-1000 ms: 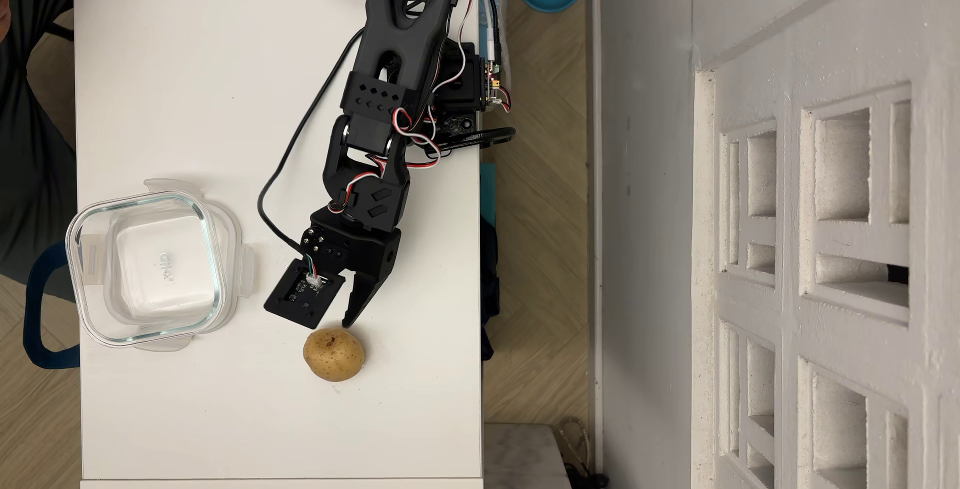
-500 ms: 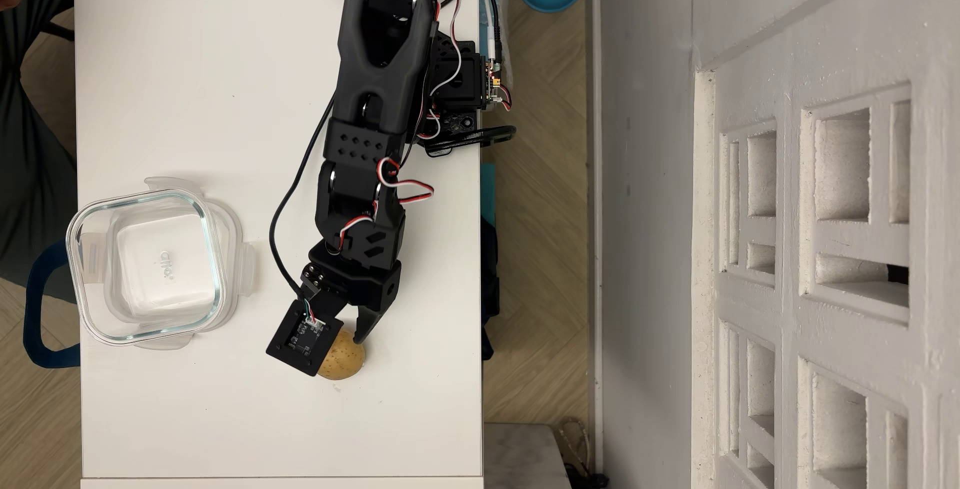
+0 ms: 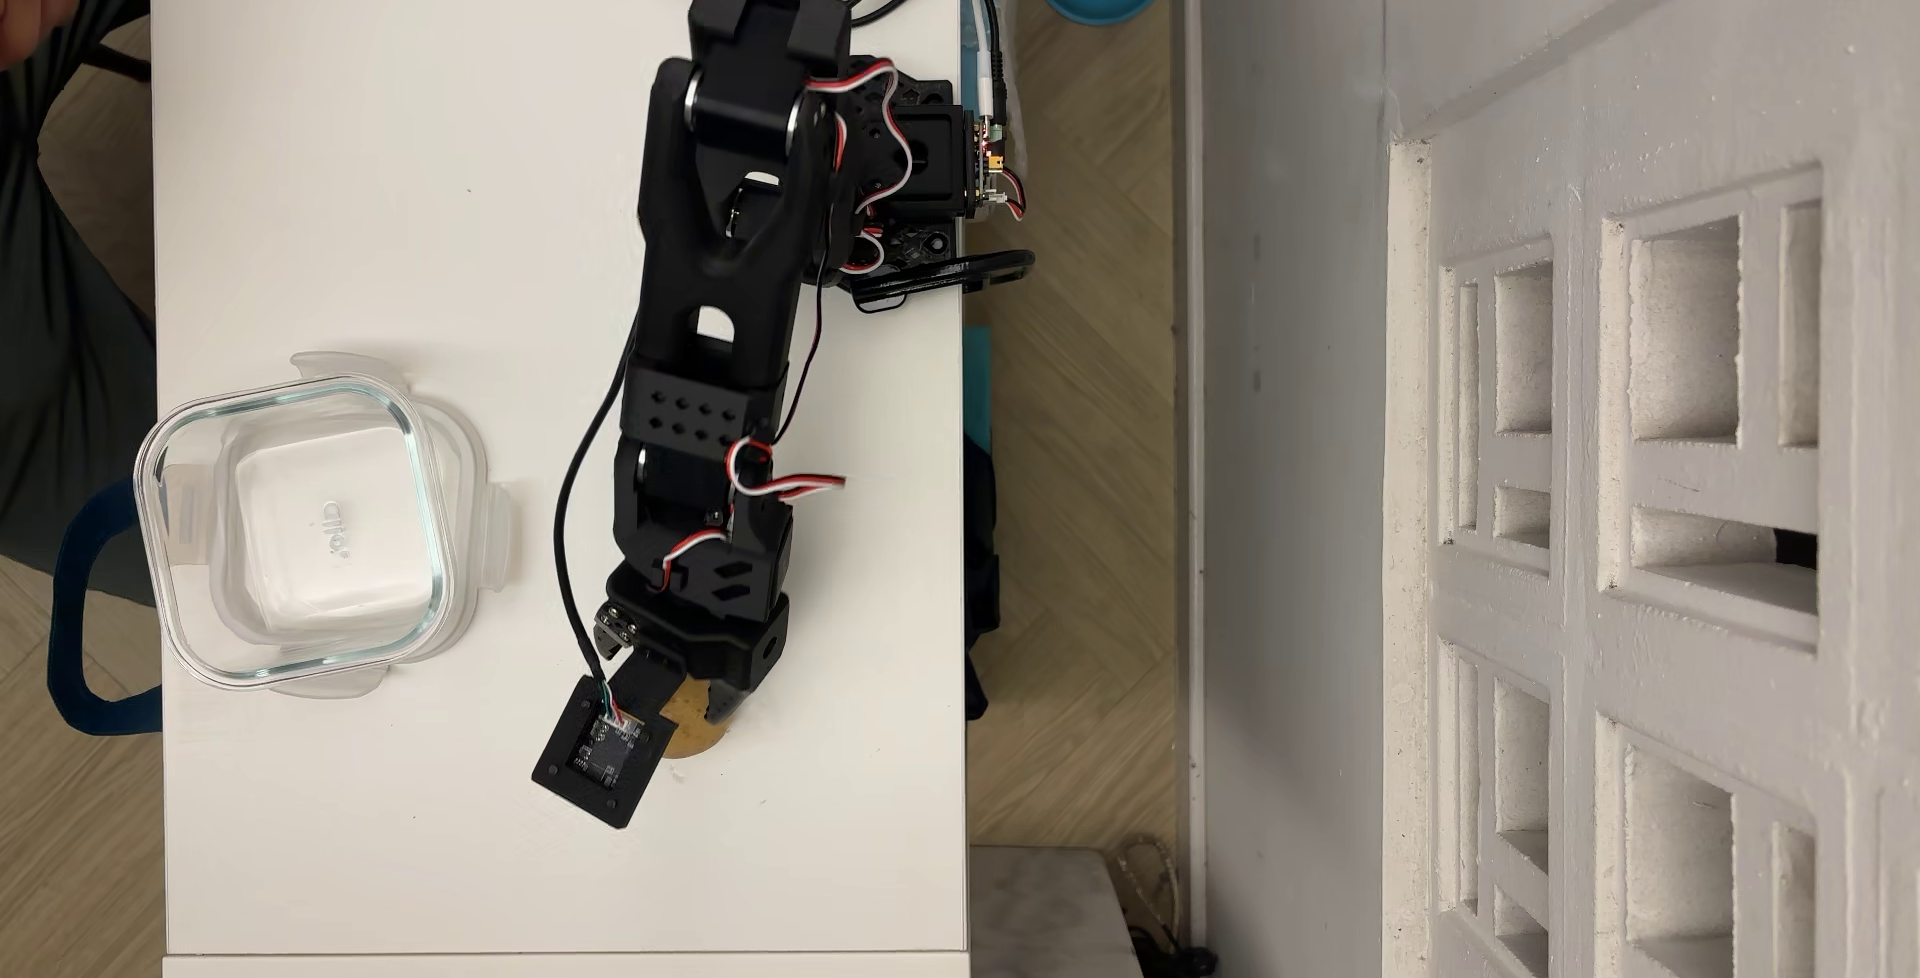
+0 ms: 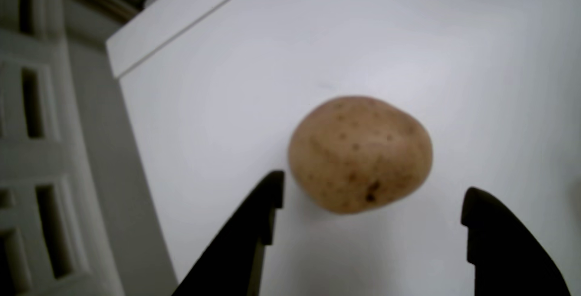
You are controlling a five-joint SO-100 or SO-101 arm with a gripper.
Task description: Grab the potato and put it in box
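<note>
Tan and speckled, the potato (image 4: 361,154) is seen just ahead of the spread, empty gripper (image 4: 372,201), seemingly not yet bracketed between its jaws.

The bench (image 3: 416,158) is smooth matt white. The potato (image 4: 360,154) has dull tan skin, speckled and faintly rough. The box (image 3: 426,480) is clear glossy glass, set on a cloudy translucent plastic lid (image 3: 499,542). The arm (image 3: 717,313) is matt black plastic.
</note>
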